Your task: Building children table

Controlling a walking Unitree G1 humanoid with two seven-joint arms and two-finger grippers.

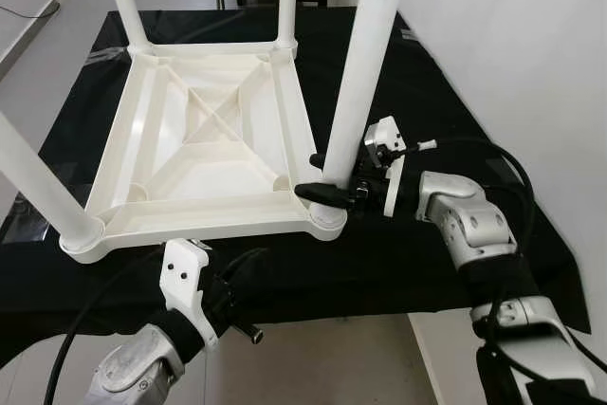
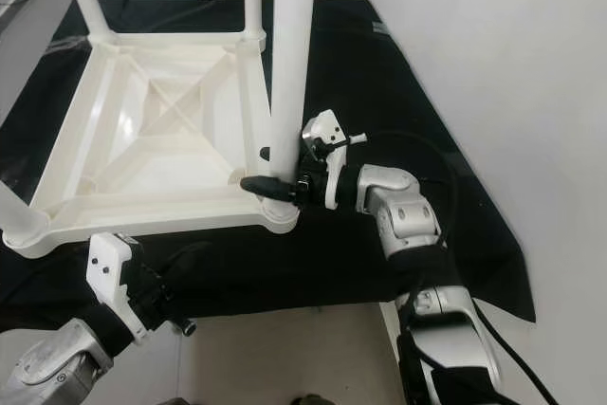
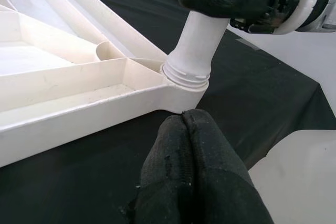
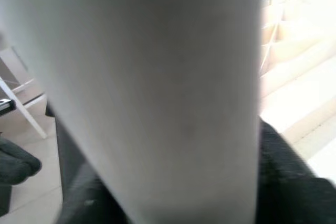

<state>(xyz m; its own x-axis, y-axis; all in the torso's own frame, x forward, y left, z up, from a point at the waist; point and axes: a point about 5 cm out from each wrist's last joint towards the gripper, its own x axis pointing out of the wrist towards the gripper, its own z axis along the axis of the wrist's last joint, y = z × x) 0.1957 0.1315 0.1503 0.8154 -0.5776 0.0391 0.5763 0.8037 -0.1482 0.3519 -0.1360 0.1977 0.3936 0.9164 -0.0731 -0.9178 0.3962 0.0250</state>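
The right gripper (image 1: 322,177) clamps the white table leg (image 1: 365,73) just above its corner socket (image 1: 327,220) on the upturned tabletop (image 1: 204,135). The leg stands upright. The left gripper (image 3: 191,145), fingers together, idles at six o'clock.

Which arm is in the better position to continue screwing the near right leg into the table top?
The right. The right gripper is already closed around the near right leg just above its threaded corner socket. The left gripper is shut, holds nothing, and sits low by the table's near edge.
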